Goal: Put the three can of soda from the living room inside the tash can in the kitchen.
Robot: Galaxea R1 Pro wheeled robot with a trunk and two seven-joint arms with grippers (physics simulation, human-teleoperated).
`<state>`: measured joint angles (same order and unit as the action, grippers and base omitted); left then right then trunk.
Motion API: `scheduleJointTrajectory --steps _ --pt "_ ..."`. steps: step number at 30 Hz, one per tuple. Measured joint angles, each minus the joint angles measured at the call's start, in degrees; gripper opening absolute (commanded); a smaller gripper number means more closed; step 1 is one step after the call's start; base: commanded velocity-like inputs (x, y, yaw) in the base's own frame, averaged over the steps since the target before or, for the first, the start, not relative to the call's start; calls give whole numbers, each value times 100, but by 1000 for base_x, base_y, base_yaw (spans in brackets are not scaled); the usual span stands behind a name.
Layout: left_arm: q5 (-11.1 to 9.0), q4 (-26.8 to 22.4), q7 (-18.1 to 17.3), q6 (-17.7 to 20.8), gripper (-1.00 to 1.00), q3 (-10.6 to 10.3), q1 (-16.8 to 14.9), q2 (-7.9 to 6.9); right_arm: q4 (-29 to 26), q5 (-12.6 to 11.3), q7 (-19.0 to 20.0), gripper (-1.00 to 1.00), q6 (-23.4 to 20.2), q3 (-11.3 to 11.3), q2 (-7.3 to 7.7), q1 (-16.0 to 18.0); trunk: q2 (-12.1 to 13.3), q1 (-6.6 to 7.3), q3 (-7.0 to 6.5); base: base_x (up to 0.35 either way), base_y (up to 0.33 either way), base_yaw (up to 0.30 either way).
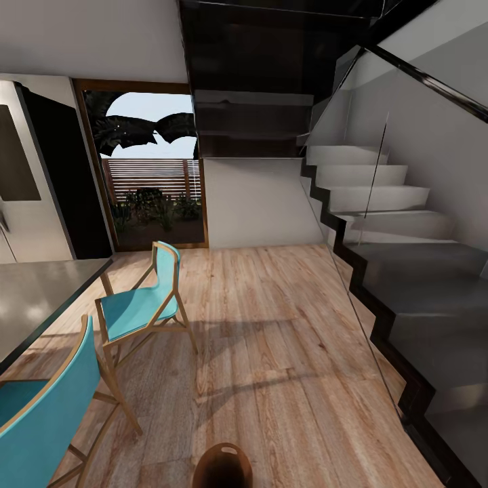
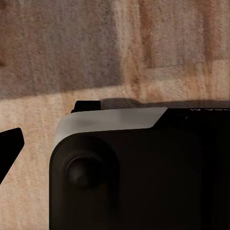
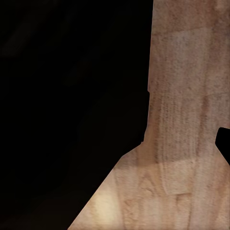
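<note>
A round brown bin with a dark inside, the tash can (image 1: 222,466), stands on the wood floor at the bottom middle of the head view. The cans of soda are out of view. I am in the kitchen area, with the steel fridge (image 1: 27,176) at the far left. In the left wrist view one dark fingertip (image 2: 10,143) shows over the floor beside a dark part of the robot's body. Another dark fingertip (image 3: 224,143) pokes in at the edge of the right wrist view. Neither fingertip has anything against it.
A grey table (image 1: 34,298) stands at the left with two turquoise chairs (image 1: 139,305) (image 1: 41,400) beside it. A grey staircase (image 1: 407,271) with a glass railing (image 1: 366,169) runs along the right. A wood-framed glass door (image 1: 152,176) is straight ahead. Wood floor (image 1: 271,325) lies between.
</note>
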<state>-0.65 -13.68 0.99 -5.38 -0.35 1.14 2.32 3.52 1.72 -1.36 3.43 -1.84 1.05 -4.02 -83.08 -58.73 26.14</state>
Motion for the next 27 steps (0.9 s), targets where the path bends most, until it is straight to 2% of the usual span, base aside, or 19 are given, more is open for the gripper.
scheduleJointTrajectory --steps 27 --pt "0 0 0 0 100 0 0 0 0 0 0 100 0 0 0 0 0 0 0 0 0 0"
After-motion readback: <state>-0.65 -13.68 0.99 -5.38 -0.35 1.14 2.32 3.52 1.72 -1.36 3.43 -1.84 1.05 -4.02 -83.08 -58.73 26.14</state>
